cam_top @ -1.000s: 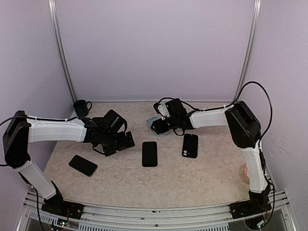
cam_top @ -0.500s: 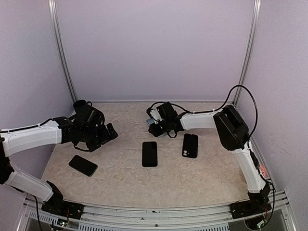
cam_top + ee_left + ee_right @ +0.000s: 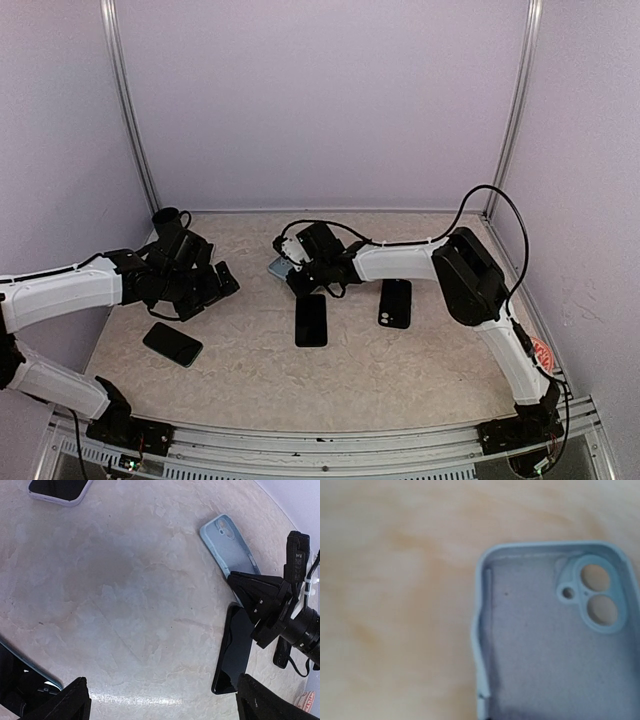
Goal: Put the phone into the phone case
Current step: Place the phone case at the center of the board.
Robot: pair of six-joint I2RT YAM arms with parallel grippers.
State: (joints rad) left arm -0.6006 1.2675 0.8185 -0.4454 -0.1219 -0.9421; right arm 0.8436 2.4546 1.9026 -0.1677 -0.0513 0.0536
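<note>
Phone case (image 3: pixel 231 547) lies cavity-up on the counter (image 3: pixel 125 580), its near end under the right end effector (image 3: pixel 250 605), which is moving it left. Clamped or not, I cannot tell (fingers absent from wrist view). Phone (image 3: pixel 233 652) lies flat just beside the case. Left end effector (image 3: pixel 162 705) is spread wide, empty.

The table (image 3: pixel 250 370) is beige, marbled with paler veins. The case (image 3: pixel 231 545) is light blue, greyer inside. The phone (image 3: pixel 311 320) in the middle is glossy black. The right phone (image 3: pixel 395 302) is black too. The left phone (image 3: pixel 172 343), nearer, has a black face and a dark teal rim. The mug (image 3: pixel 168 222) at far left is dark. The left arm (image 3: pixel 70 290) and right arm (image 3: pixel 400 262) are white with black joints and cables. The walls (image 3: pixel 320 100) are pale lilac and the posts (image 3: pixel 128 110) silver.
</note>
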